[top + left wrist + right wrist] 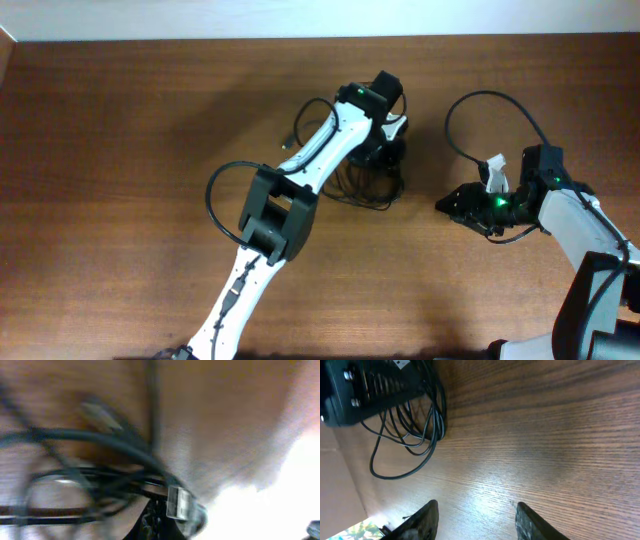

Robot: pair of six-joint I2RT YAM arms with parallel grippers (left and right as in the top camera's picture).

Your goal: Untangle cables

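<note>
The cables lie as a small bundle of thin black loops at the table's middle. My left gripper is down on the bundle's far side, shut on the cables. In the blurred left wrist view, cables cross in front of the left gripper, and a silver plug sits right beside it. The right wrist view shows loops of the cables trailing from under the left gripper. My right gripper stands open and empty, right of the bundle, its fingertips over bare wood.
One thin cord end with a small plug strays left of the bundle, beside the left arm. Thick arm cables loop above the right arm and left of the left arm. The wooden table ends at a pale wall at the back.
</note>
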